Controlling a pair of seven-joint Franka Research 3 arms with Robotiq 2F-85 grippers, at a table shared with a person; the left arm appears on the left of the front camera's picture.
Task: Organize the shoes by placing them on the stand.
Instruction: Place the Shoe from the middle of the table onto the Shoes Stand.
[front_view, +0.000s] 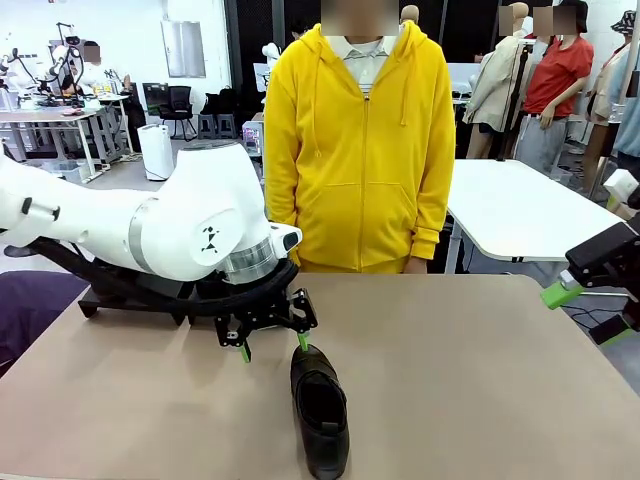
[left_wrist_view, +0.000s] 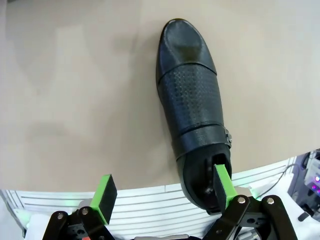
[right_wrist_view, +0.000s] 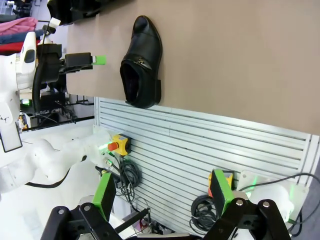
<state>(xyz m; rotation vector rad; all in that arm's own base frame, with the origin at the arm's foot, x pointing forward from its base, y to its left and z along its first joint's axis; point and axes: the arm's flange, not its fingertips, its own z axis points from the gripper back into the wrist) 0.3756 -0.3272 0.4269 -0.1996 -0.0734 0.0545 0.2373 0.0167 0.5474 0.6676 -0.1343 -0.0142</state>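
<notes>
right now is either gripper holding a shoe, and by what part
Nothing is held. The left gripper is open above the table, one finger at the heel opening of the shoe but not closed on it. The right gripper is open, off the table.

Shoe (front_view: 320, 410) on table (front_view: 480, 380) near edge, left tool (front_view: 272, 345) just behind it

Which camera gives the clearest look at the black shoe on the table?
The left wrist view: the shoe appears large from above. The front view shows it small, heel nearest the camera; the right wrist view shows it sideways, farther off.

A tan table (front_view: 450, 380) bears one black shoe (front_view: 320, 408) near its front edge.
</notes>
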